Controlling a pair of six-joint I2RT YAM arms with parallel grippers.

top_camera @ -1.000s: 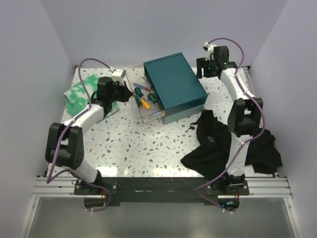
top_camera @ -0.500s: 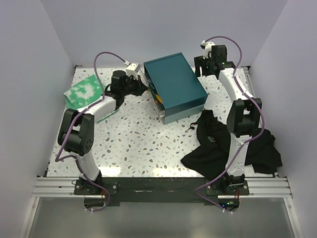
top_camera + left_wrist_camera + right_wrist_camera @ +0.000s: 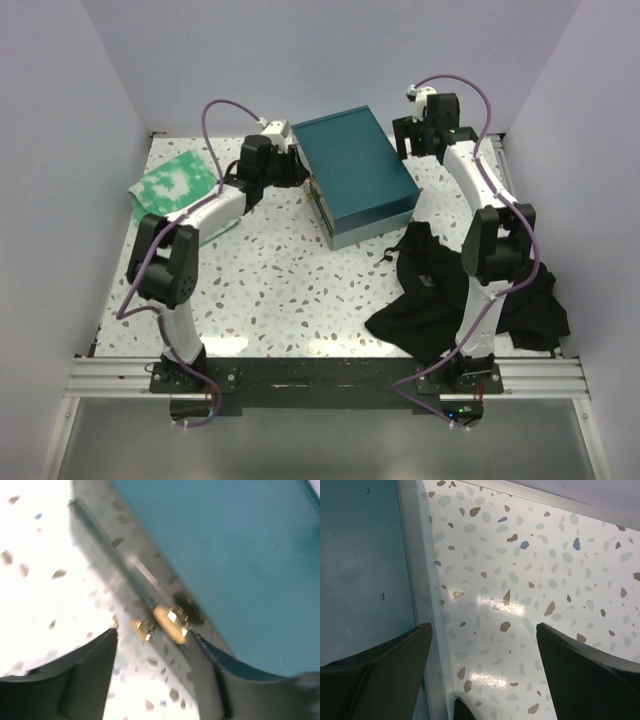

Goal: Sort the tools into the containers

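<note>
"Where did the teal box (image 3: 355,172) lie?"

"Far centre, with the clear box (image 3: 117,555) tucked along its left side and the catch (image 3: 171,620) a yellow blur on its wall."

"Which arm was nearer?"

"The left gripper (image 3: 288,168), part open and empty, with the wall just ahead. The right gripper (image 3: 418,142) gaped empty across the teal box."
</note>
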